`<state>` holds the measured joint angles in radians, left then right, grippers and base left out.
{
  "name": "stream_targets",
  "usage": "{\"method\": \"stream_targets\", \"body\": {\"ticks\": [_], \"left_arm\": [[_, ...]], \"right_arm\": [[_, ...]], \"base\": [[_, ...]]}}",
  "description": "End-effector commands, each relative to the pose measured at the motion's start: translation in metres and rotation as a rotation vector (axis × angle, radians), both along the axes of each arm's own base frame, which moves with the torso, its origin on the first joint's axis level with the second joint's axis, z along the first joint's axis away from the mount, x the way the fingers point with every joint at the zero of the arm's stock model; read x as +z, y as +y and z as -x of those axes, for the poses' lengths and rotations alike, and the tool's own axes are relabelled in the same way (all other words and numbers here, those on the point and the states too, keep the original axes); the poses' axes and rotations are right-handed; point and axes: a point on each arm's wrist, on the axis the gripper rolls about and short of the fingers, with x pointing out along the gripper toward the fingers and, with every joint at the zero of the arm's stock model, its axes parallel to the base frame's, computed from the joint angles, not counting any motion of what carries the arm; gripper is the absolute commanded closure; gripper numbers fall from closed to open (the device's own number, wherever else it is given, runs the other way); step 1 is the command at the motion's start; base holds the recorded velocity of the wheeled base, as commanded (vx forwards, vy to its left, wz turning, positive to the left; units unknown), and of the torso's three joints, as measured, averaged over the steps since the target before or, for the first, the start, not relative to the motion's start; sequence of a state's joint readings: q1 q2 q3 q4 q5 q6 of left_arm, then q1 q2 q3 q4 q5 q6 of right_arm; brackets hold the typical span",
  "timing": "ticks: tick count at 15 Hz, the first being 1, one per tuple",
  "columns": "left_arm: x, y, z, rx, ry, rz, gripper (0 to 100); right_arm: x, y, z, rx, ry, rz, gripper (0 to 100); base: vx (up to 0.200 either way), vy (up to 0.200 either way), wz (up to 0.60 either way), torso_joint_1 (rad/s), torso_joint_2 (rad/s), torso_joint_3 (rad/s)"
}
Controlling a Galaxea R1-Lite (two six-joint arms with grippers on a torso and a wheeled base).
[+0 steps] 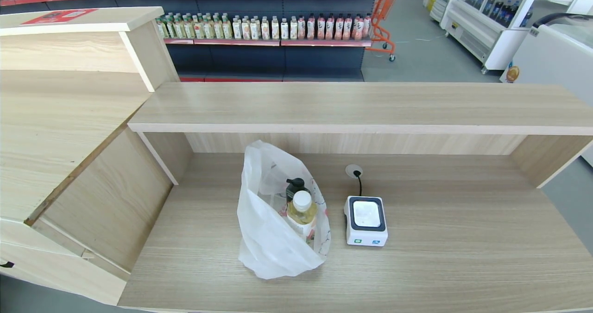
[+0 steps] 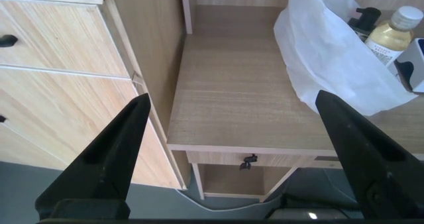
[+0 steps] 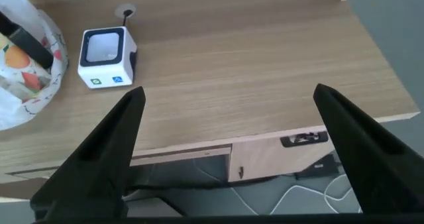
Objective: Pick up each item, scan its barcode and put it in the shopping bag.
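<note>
The shopping bag (image 1: 271, 239), thin white plastic, stands open-mouthed on the worktop (image 1: 463, 257), left of its middle. Inside it a bottle (image 1: 302, 209) with a white cap and yellowish contents stands upright. Just behind the bottle is a dark pump top (image 1: 295, 184), and the bag's wall and the bottle hide whatever body it sits on. Just beside the bag, on the robot's right, lies the scanner (image 1: 365, 220), a white box with a dark-framed window facing up. Its black cable (image 1: 359, 183) runs back to a round port (image 1: 354, 170) in the worktop.

The head view looks down into the bag's mouth. The left wrist view takes the bag (image 2: 331, 58) from the side, with the bottle (image 2: 392, 30) and pump top (image 2: 366, 15) rising past its rim and the scanner (image 2: 415, 66) cut off at the edge. The right wrist view gives the scanner (image 3: 106, 52) whole, with two small marks on its front. There the bag (image 3: 30, 85) is cut off, with orange and green patches that could be print or contents.

The left gripper (image 2: 232, 98) hangs before the worktop's front edge, its fingers (image 2: 109, 164) spread wide and empty. The right gripper (image 3: 229, 90) hangs over the front edge to the right of the scanner, its fingers (image 3: 358, 151) likewise released and empty.

A small dark latch (image 2: 248, 161) sits under the front edge. A raised ledge (image 1: 361, 104) runs behind the worktop, and beyond it are store shelves (image 1: 264, 28) lined with bottles.
</note>
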<state>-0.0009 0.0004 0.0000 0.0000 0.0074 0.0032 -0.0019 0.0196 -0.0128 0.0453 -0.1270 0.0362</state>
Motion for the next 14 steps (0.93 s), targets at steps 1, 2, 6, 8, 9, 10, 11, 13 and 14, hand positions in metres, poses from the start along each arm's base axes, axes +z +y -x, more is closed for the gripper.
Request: {"method": "stream_targets", "body": {"ticks": [1, 2, 6, 8, 9, 10, 11, 13, 14], "left_arm": [[0.0000, 0.0000, 0.0000, 0.000, 0.000, 0.000, 0], [0.0000, 0.0000, 0.0000, 0.001, 0.000, 0.000, 0], [0.0000, 0.0000, 0.0000, 0.001, 0.000, 0.000, 0], [0.0000, 0.0000, 0.0000, 0.000, 0.000, 0.000, 0], [0.0000, 0.0000, 0.0000, 0.001, 0.000, 0.000, 0], [0.0000, 0.0000, 0.0000, 0.001, 0.000, 0.000, 0], [0.0000, 0.0000, 0.0000, 0.001, 0.000, 0.000, 0], [0.0000, 0.0000, 0.0000, 0.000, 0.000, 0.000, 0], [0.0000, 0.0000, 0.0000, 0.001, 0.000, 0.000, 0]], "right_arm": [[-0.0013, 0.0000, 0.0016, -0.002, -0.010, -0.007, 0], [-0.0018, 0.0000, 0.0015, -0.002, -0.010, -0.016, 0], [-0.0019, 0.0000, 0.0015, -0.002, -0.010, -0.033, 100], [-0.0017, 0.0000, 0.0016, 0.000, -0.006, 0.002, 100], [-0.0017, 0.0000, 0.0016, 0.000, -0.007, -0.008, 100], [-0.0017, 0.0000, 0.0016, -0.002, -0.008, -0.016, 100], [-0.0017, 0.0000, 0.0016, -0.001, -0.008, -0.017, 100], [-0.0015, 0.0000, 0.0016, -0.002, -0.010, -0.020, 100], [-0.0015, 0.0000, 0.0016, -0.002, -0.010, -0.020, 100]], "base": [[0.000, 0.000, 0.00, 0.000, 0.00, 0.000], [0.000, 0.000, 0.00, 0.000, 0.00, 0.000], [0.000, 0.000, 0.00, 0.000, 0.00, 0.000], [0.000, 0.000, 0.00, 0.000, 0.00, 0.000], [0.000, 0.000, 0.00, 0.000, 0.00, 0.000], [0.000, 0.000, 0.00, 0.000, 0.00, 0.000], [0.000, 0.000, 0.00, 0.000, 0.00, 0.000], [0.000, 0.000, 0.00, 0.000, 0.00, 0.000], [0.000, 0.000, 0.00, 0.000, 0.00, 0.000]]}}
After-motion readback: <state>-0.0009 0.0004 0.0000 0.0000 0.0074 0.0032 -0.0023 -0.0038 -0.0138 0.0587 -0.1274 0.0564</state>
